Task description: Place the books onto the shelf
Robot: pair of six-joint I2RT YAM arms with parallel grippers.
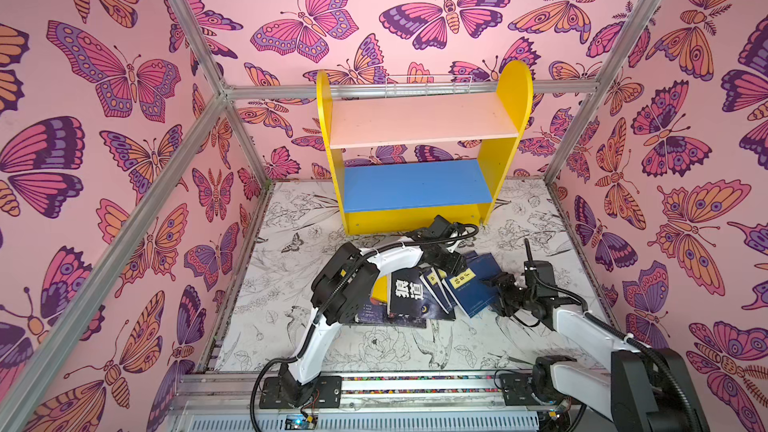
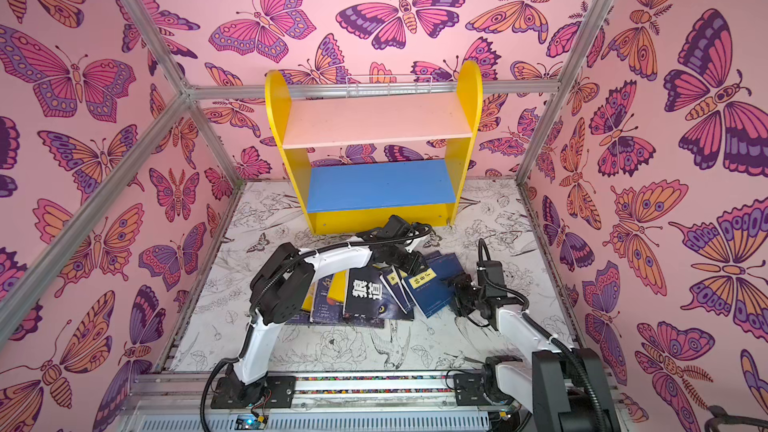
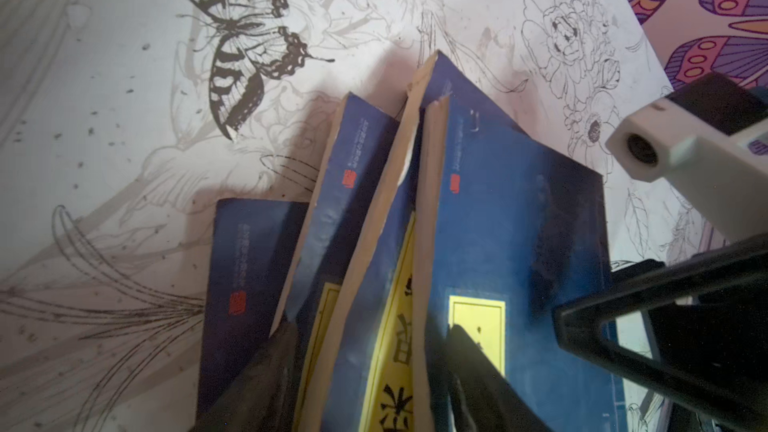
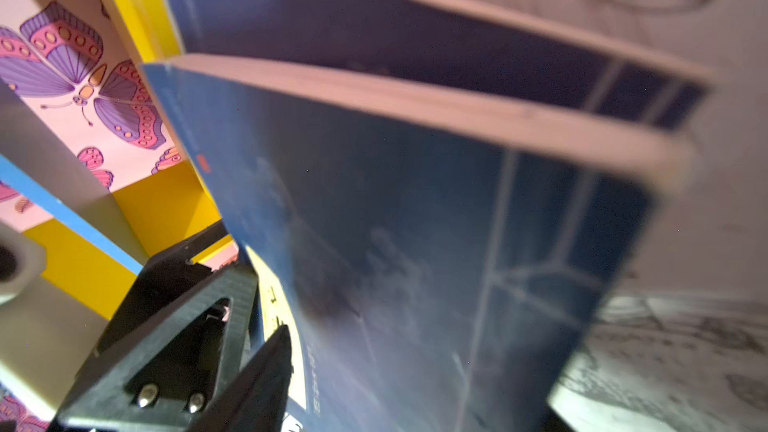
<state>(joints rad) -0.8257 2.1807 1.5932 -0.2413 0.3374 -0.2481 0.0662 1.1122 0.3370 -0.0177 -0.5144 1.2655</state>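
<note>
Down on the counter (image 1: 374,347), in both top views: danger of the slumped heap sliding apart under two arms crowding one spot. Books (image 1: 409,290) overlapping, flat and tilted, black and navy covers, near the front of the shelf (image 1: 415,189), nothing on either board. Over to the left wrist view: left fingers (image 3: 473,363) straddling leaning navy paperbacks with yellow labels; clamped or slack, cannot tell. Could pinch two at once. Right wrist view: right fingers (image 4: 270,367) against a navy cover, hold equally unclear; worn cream page edges.
</note>
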